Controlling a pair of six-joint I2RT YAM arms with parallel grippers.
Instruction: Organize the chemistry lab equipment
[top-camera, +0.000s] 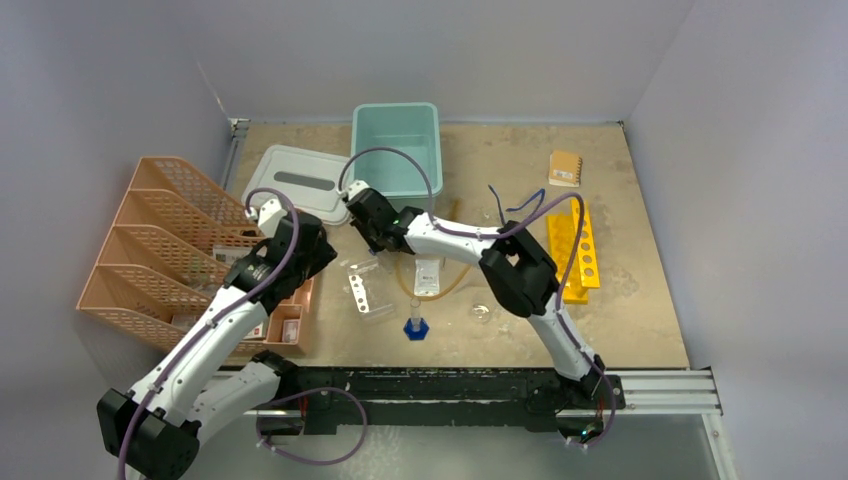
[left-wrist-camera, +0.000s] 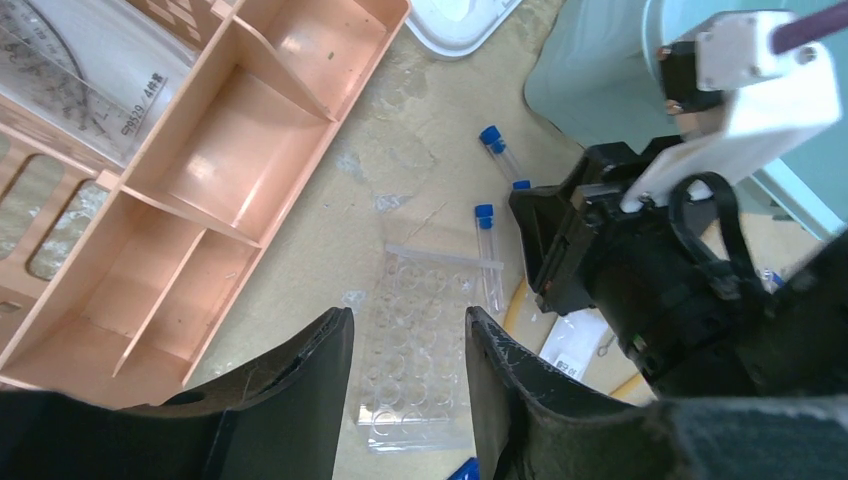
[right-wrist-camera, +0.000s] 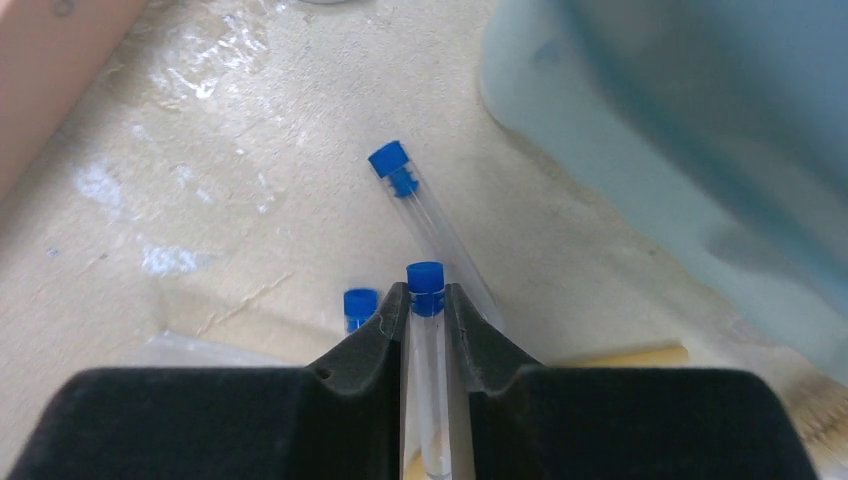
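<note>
Fingers of the right gripper were pressed against either side of a blue-capped tube, whose cap stood just proud of the fingertips. Whether the tube had left the table could not be told from the wrist view. A second blue-capped tube lay loose on the table just ahead, slanting toward the teal bin. A third blue cap showed close beside the left-hand finger.

Fingers of the left gripper stood apart and held nothing. They hung above a clear well plate, beside the peach tray.

The step in hand appeared to be the pick-up of one tube from the loose group near the middle of the table. The next move probably called for a straight lift, so that the neighbouring tubes were not knocked or rolled. The tube would then need carrying to a holder. The yellow rack on the right looked a likely place, and a tube would have to be turned upright to enter one of its holes.
</note>
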